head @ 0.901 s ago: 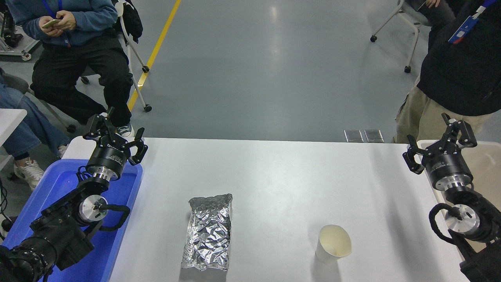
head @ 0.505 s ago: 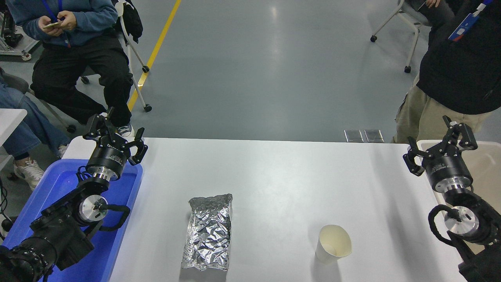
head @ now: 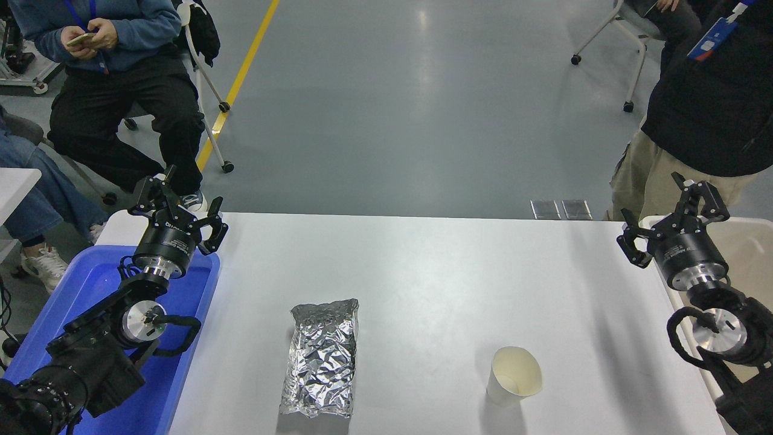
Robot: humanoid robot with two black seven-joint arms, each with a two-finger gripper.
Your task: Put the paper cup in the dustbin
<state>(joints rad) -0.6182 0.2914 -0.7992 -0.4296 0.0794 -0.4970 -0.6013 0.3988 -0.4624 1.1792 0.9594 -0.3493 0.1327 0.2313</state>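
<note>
The white paper cup [head: 514, 376] with a cream inside stands upright near the table's front edge, right of centre. The beige dustbin [head: 746, 241] shows at the right edge, beside the table, partly hidden by my right arm. My right gripper [head: 672, 222] is open and empty, raised over the table's right edge near the bin's rim, far behind and right of the cup. My left gripper [head: 176, 211] is open and empty, parked at the lower left over the blue tray.
A crinkled silver foil bag [head: 320, 357] lies left of the cup at the table's front. A blue plastic tray [head: 90, 284] sits at the left edge. One person sits at the far left; another stands at the far right behind the dustbin.
My right gripper has risen slightly and shifted a little away from me. The cup, the foil bag and my left arm have not moved.
</note>
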